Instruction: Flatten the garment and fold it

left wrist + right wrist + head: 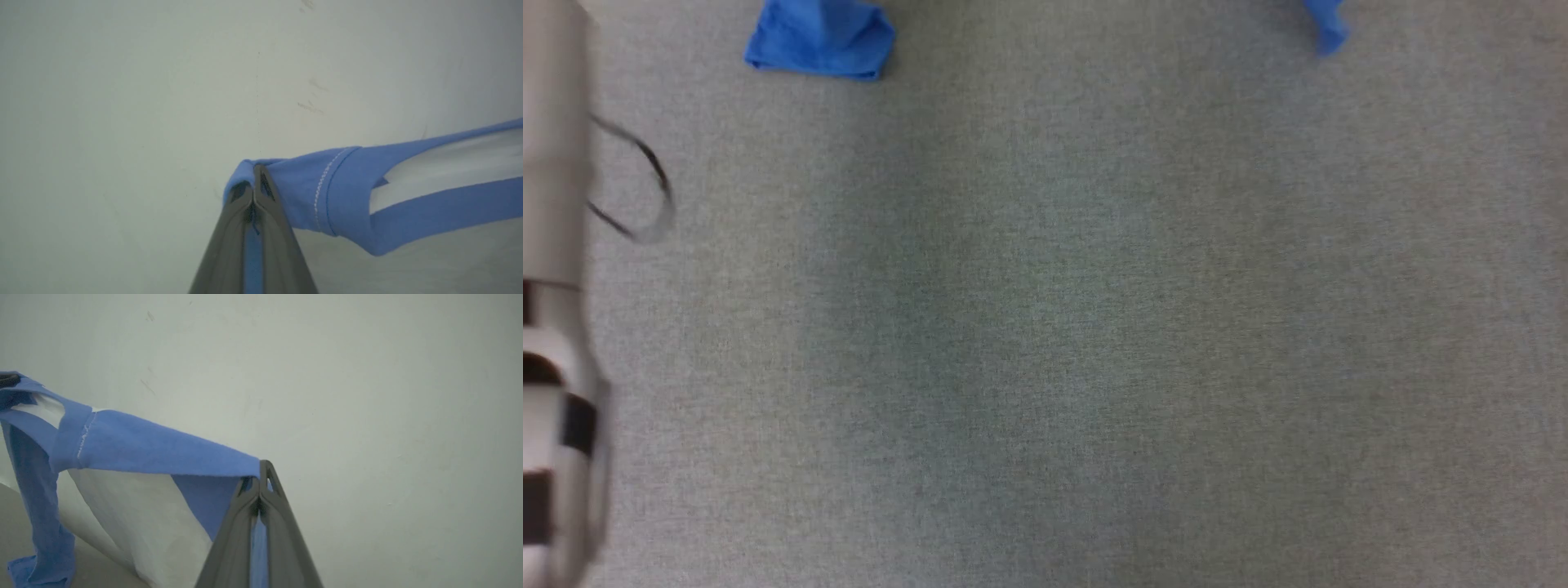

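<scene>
- While the head view looks down on the grey surface point(1062, 327), it gives you the garment point(821, 41) as two blue ends at the top edge. One is on the left and a smaller one on the right, well apart and both blurred. A pale forearm point(556, 245) with a dark cable loop point(637, 188) runs along the left edge.
- In the left wrist view, your left hand point(254, 169) has its fingers pressed together, with blue shoulder cloth pinched at the tips. From there the cloth runs taut to that view's right: a blue band with a pale stitched seam, then a white panel.
- In the right wrist view, your right hand point(261, 467) is likewise closed on blue cloth. The shirt stretches away to that view's left, towards a dark tip in the upper corner that I take to be the other hand.
- Below that span the white body hangs down. A blue sleeve point(39, 506) drops at the far left, and its cuff seems to reach the surface.
- So the long axis runs shoulder to shoulder, from hand to hand, and neither arm is nearer. By my judgement, laying it flat calls for lowering both hands together with the span held taut.
</scene>
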